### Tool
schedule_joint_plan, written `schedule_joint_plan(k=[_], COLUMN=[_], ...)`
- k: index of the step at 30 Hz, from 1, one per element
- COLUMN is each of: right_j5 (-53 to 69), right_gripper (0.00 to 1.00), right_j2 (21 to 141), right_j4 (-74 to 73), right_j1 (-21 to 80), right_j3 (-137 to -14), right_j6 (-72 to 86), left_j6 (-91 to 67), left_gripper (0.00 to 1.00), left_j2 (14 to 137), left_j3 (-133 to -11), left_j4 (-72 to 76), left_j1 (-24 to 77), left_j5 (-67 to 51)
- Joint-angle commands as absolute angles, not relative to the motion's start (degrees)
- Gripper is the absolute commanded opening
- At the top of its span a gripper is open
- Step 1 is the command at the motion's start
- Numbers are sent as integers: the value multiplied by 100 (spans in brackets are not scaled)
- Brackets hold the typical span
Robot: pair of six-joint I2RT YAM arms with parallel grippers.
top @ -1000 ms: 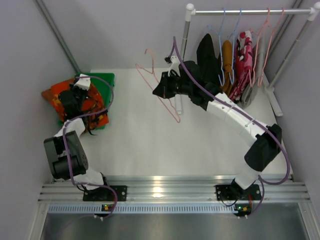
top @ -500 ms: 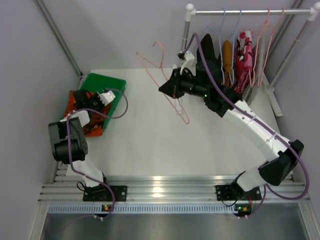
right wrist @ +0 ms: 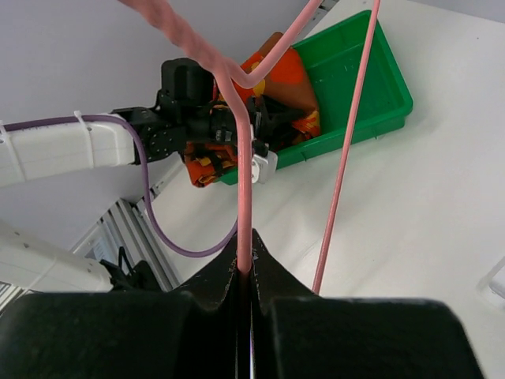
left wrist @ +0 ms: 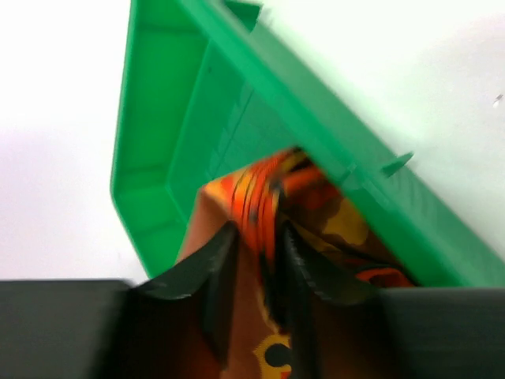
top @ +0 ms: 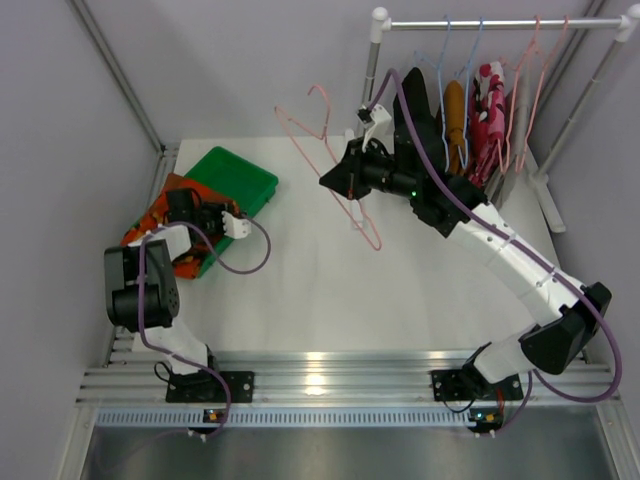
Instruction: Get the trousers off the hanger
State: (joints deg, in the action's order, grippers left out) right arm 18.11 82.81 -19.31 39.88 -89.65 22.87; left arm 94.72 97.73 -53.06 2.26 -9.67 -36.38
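While clamped hard on the wire of the bare pink hanger, right gripper up over the table; jaws clenched, no gap in the wrist view. No cloth on that hanger.

At the left edge: left gripper opening on a fold of the orange trousers, cloth still between both fingers. Pair bunched against the near-left end of the green bin. Partly in it or under it, cannot tell. Bin skewed on the table, rim tilted in the left wrist view.

Back right, on the rail: black trousers, mustard trousers, floral trousers and grey trousers, each hanging on its own hanger, close together.

Judged step: one pair off and at the drop point, not yet let go. Four pairs to do.

Next move, as judged: finish opening the left jaws and lift straight clear, so as not to drag cloth or bin along. Then park the empty hanger somewhere out of the way before reaching for the rail. Black pair nearest the right arm, so likely first. Tight spacing there; risk of snagging a neighbour.
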Motion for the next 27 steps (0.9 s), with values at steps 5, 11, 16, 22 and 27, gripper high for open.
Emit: schedule_joint_plan(k=[5, 11, 16, 22, 27], right_j5=[1819, 1819, 1828, 1863, 1846], right_gripper=[0, 0, 0, 0, 0], right_j2=[8156, 8209, 8262, 8279, 8253], right_j4=[-1749, -1819, -1828, -1793, -1767], right_j1=[3981, 3981, 3981, 3981, 3981], right_j3=[-9088, -9334, -9483, -9527, -9483], right_j6=[2110, 2021, 2013, 2004, 1986], left_j6=[7844, 5364, 4011, 3271, 2594], left_gripper=[33, 16, 11, 12, 20], left_j2=[10370, 10652, 11039, 11197, 11232], left_j3=[-5914, -6134, -6793, -7005, -7171], left_j4=[-182, 123, -1165, -1782, -2170], left_j1=[-712, -852, -1343, -1827, -1863], left_j5=[-2938, -601, 333, 808, 906])
